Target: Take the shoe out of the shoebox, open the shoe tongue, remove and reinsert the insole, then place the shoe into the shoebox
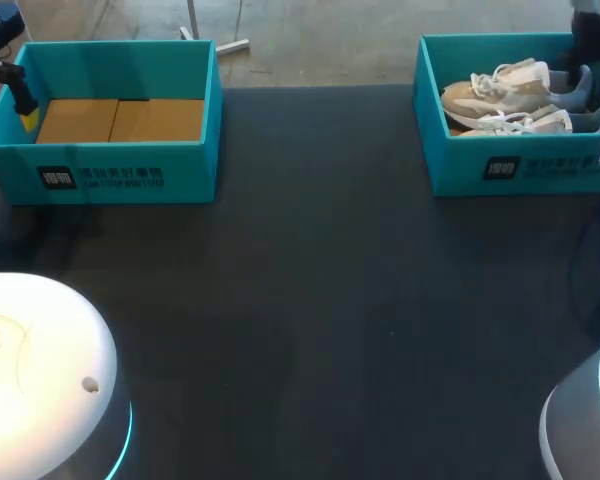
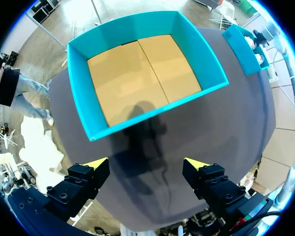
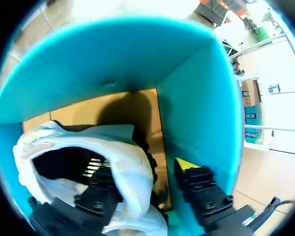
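- Currently two pale, laced shoes point(image 1: 510, 97) lie in the teal shoebox point(image 1: 460, 165) at upper right, which fits either a shoe not yet out or one returned.
- Right gripper point(image 3: 147, 169) is inside that box, jaws straddling a shoe's soft heel collar; whether they pinch it, I cannot tell.
- Left gripper point(image 2: 146, 163) hangs with jaws spread before another teal box point(image 1: 110, 170) with a cardboard floor, on the dark matte surface point(image 1: 320, 300).

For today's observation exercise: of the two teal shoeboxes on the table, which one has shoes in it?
The shoebox on the robot's right holds the pale shoes. The shoebox on the left shows only its bare brown cardboard floor.
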{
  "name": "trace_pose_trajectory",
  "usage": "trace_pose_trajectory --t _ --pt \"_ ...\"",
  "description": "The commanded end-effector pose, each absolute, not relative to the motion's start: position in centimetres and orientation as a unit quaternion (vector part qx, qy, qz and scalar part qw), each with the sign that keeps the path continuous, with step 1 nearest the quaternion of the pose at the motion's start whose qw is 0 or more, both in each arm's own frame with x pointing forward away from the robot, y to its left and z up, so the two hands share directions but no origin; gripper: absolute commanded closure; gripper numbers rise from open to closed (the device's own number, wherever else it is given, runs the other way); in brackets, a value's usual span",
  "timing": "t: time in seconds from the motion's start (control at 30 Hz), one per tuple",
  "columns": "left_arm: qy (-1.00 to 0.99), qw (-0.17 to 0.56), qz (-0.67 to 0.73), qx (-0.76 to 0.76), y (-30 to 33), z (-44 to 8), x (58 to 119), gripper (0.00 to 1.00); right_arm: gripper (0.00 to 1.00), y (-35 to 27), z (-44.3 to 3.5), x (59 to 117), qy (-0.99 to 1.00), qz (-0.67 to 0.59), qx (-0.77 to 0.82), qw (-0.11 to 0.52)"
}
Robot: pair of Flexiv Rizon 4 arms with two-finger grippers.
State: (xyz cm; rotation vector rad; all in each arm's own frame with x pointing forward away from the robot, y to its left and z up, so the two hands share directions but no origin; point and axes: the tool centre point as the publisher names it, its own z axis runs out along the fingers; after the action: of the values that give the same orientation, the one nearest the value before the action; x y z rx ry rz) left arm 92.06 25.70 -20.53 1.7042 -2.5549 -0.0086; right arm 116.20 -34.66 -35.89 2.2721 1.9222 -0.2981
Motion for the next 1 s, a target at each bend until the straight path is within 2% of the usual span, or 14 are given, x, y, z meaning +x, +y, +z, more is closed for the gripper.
trace_pose_trajectory --t 0.03,0.47,0.8,1.0 --pt "-0.831 0.035 -0.004 0.555 25.7 -20.5 92.0 0.00 0.00 -34.0 -33.5 115.1 0.643 -0.091 0.756 0.083" --pt "-0.831 0.035 -0.004 0.555 25.7 -20.5 92.0 0.00 0.00 -30.8 -28.2 111.1 0.650 -0.056 0.753 0.085" --pt "-0.831 0.035 -0.004 0.555 25.7 -20.5 92.0 0.00 0.00 -27.6 -23.9 106.4 0.657 -0.006 0.752 0.056" --pt "-0.831 0.035 -0.004 0.555 25.7 -20.5 92.0 0.00 0.00 -26.1 -22.2 103.8 0.656 0.006 0.753 0.058"
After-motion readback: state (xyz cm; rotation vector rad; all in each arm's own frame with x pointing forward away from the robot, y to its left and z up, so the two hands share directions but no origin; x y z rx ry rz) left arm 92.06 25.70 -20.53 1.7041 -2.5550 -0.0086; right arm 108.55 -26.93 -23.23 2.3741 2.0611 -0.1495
